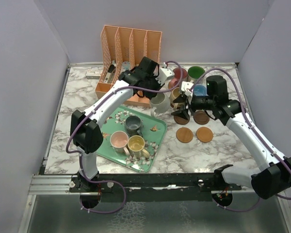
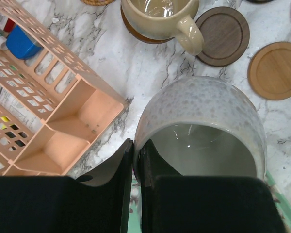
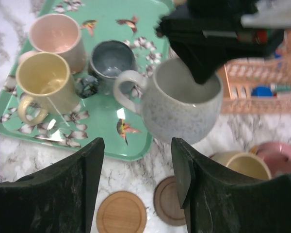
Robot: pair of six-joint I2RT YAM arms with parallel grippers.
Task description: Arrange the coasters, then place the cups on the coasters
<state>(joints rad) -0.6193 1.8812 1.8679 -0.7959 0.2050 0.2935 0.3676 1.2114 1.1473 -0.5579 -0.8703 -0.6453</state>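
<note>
My left gripper (image 2: 135,148) is clamped on the rim of the speckled grey-white glazed ceramic mug (image 2: 203,109), at the far right corner of the green floral tray (image 3: 99,124). The mug looks lifted off the marble, though I can't be sure. My right gripper (image 3: 136,150) has its jaws apart and holds nothing, above a smooth light wooden round coaster (image 3: 121,212) and a dark ringed coaster (image 3: 166,204).

Robot test booth, probably lab: plain walls (image 1: 19,73) (marble tabletop (image 1: 184,155)).
</note>
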